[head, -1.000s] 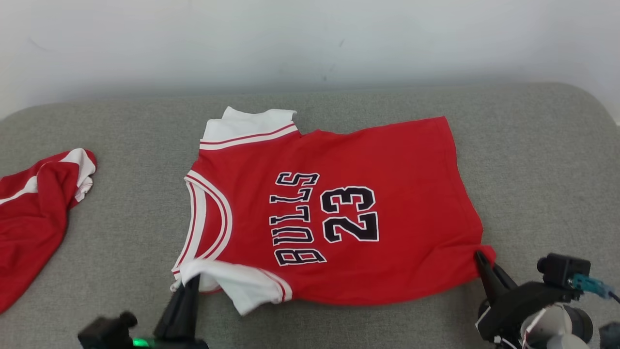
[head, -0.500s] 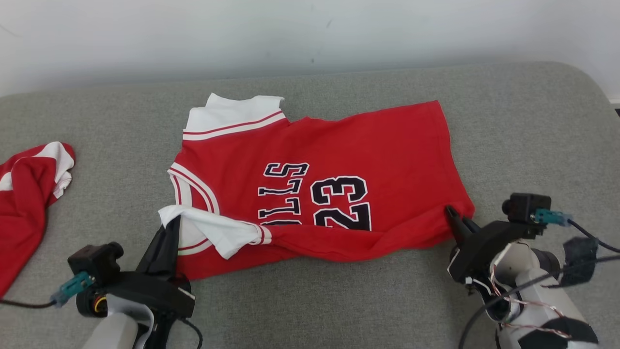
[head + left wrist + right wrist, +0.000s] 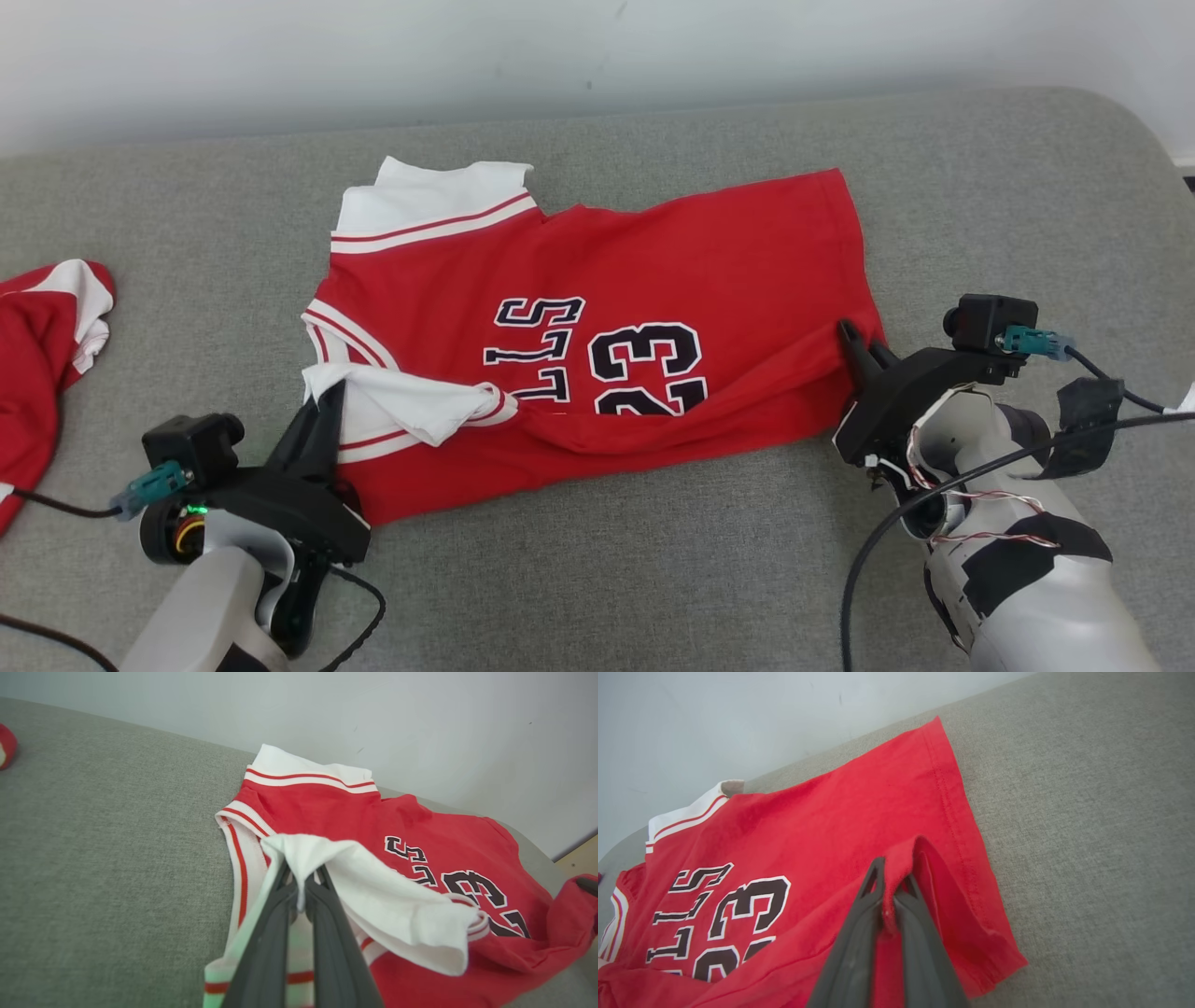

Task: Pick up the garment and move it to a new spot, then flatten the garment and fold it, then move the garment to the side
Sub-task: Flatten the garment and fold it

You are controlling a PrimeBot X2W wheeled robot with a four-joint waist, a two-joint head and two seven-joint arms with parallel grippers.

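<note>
A red jersey, the garment (image 3: 653, 271), lies on the grey cushion with black "BULLS 23" lettering and white trim. My left gripper (image 3: 327, 397) is shut on its white near sleeve (image 3: 327, 858), lifted and folded over the chest. The pinch shows in the left wrist view (image 3: 301, 879). My right gripper (image 3: 851, 338) is shut on the red hem corner, raised above the cushion and drawn over the lower part. In the right wrist view the fingers (image 3: 889, 882) clamp a red fold (image 3: 920, 858). The near long edge is doubled over, covering part of the lettering.
A second red-and-white garment (image 3: 37, 345) lies bunched at the cushion's left edge. The grey cushion (image 3: 607, 579) stretches wide in front of the jersey. A pale wall (image 3: 467, 56) runs behind it. Cables trail from both wrists.
Both grippers have carried the near edge of the jersey away from me, over its front, so the fold now hides more of the lettering. The head camera has tilted, shifting the scene.
</note>
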